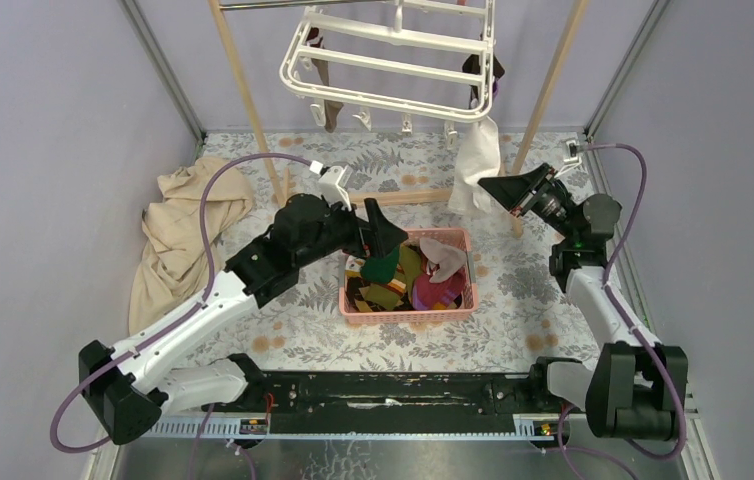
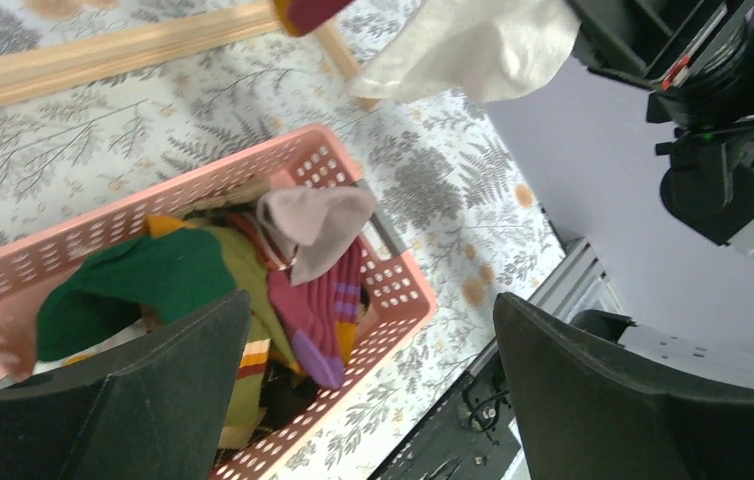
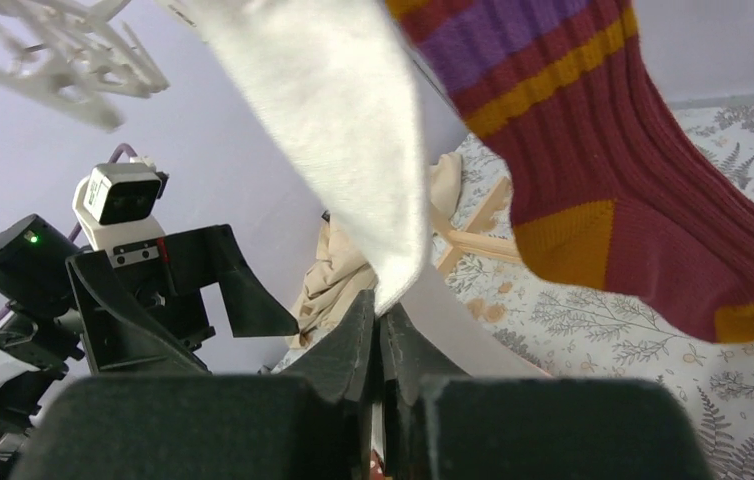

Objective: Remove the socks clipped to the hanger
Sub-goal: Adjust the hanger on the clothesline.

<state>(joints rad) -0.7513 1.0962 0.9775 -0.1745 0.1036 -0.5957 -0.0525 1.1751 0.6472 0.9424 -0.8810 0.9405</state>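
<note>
The white hanger (image 1: 393,60) hangs tilted at the top, with a brown sock (image 1: 331,112) and a dark maroon sock (image 1: 483,75) clipped to it. A white sock (image 1: 475,165) dangles from its right corner. My right gripper (image 3: 381,315) is shut on the right edge of this white sock (image 3: 333,130), beside a maroon striped sock (image 3: 633,180). My left gripper (image 2: 373,400) hangs open and holds nothing above the pink basket (image 2: 393,290). Several socks lie in the basket, among them a green sock (image 2: 143,280).
A beige cloth (image 1: 188,225) lies crumpled at the left wall. The wooden pole frame (image 1: 248,100) stands around the hanger, with its base bar (image 1: 403,197) just behind the basket (image 1: 408,312). Walls close in on both sides.
</note>
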